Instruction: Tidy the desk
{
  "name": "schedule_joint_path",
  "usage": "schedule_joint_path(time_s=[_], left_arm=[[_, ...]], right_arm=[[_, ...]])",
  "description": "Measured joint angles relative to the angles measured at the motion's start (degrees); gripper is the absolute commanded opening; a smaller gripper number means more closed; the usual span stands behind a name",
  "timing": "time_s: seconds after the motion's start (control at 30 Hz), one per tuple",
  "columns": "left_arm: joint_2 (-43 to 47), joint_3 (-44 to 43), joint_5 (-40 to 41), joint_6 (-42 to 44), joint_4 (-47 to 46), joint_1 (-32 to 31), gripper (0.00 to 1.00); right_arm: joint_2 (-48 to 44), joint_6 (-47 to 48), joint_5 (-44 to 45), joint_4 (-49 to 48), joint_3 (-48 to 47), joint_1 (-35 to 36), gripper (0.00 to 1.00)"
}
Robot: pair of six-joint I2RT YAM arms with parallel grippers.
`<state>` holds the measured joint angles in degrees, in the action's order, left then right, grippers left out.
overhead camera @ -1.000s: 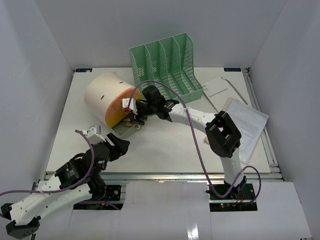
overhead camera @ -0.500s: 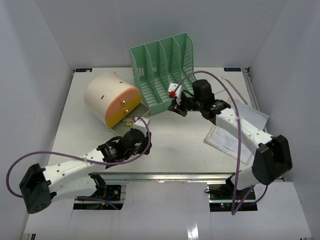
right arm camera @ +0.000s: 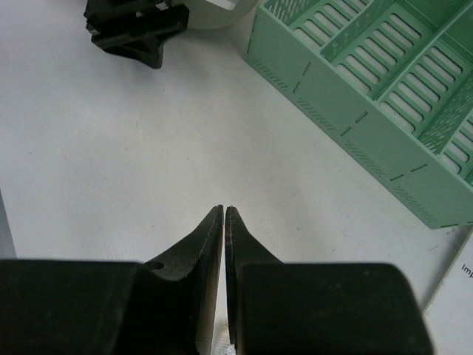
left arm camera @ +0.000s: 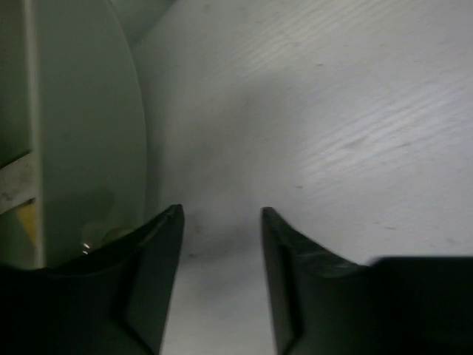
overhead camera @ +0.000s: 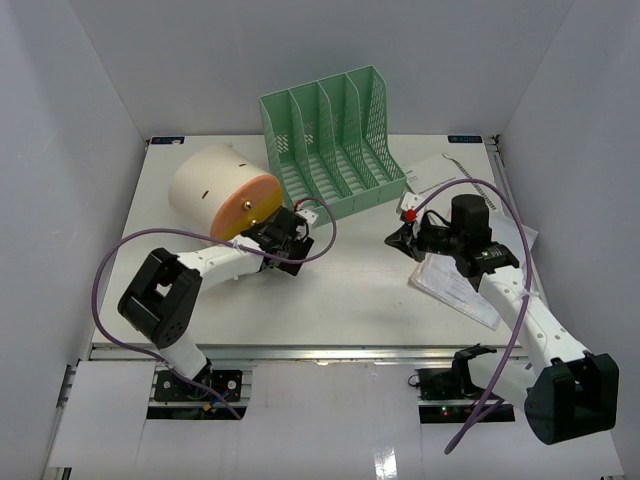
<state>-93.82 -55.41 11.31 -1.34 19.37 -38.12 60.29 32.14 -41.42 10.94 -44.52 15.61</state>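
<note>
The desk (overhead camera: 345,295) is a white tabletop with a metal rail (overhead camera: 330,351) along its front edge. A cream round tub (overhead camera: 212,183) lies on its side at the back left, its orange end (overhead camera: 250,207) facing the front right. My left gripper (overhead camera: 296,243) sits low on the desk just right of that end, open and empty (left arm camera: 222,211); the tub's pale wall (left arm camera: 81,133) fills the left of the left wrist view. My right gripper (overhead camera: 396,238) is right of centre, pointing left, shut (right arm camera: 224,208) with nothing seen between its tips.
A green mesh file rack (overhead camera: 335,140) stands at the back centre and shows in the right wrist view (right arm camera: 384,96). Loose printed sheets (overhead camera: 455,288) lie under my right arm, with more paper (overhead camera: 450,172) behind it. White walls enclose the desk.
</note>
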Motion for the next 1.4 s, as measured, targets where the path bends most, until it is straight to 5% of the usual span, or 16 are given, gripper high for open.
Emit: schedule_joint_path(time_s=[0.1, 0.77, 0.97, 1.07, 1.17, 1.4], left_arm=[[-0.5, -0.2, 5.1, 1.1, 1.5, 1.2, 0.94], [-1.8, -4.0, 12.4, 5.1, 1.2, 11.9, 0.98], [-0.4, -3.8, 10.4, 5.3, 0.5, 15.8, 0.98], [3.8, -2.3, 5.3, 4.3, -0.4, 15.8, 0.98], [10.9, 0.3, -1.6, 2.1, -1.7, 15.7, 0.98], [29.6, 9.1, -21.9, -4.7, -10.8, 15.7, 0.98]], right_arm=[[0.1, -0.1, -1.4, -0.3, 0.4, -0.7, 0.10], [0.2, -0.2, -5.0, -0.4, 1.3, -5.2, 0.12], [0.2, -0.5, -3.5, -0.4, 1.3, -7.1, 0.36], [0.2, -1.3, -0.7, -0.4, 1.3, -8.4, 0.55], [0.7, -2.7, 2.4, -0.4, 1.3, -10.3, 0.84], [2.4, -9.3, 9.5, -0.8, 1.3, -20.6, 0.90]])
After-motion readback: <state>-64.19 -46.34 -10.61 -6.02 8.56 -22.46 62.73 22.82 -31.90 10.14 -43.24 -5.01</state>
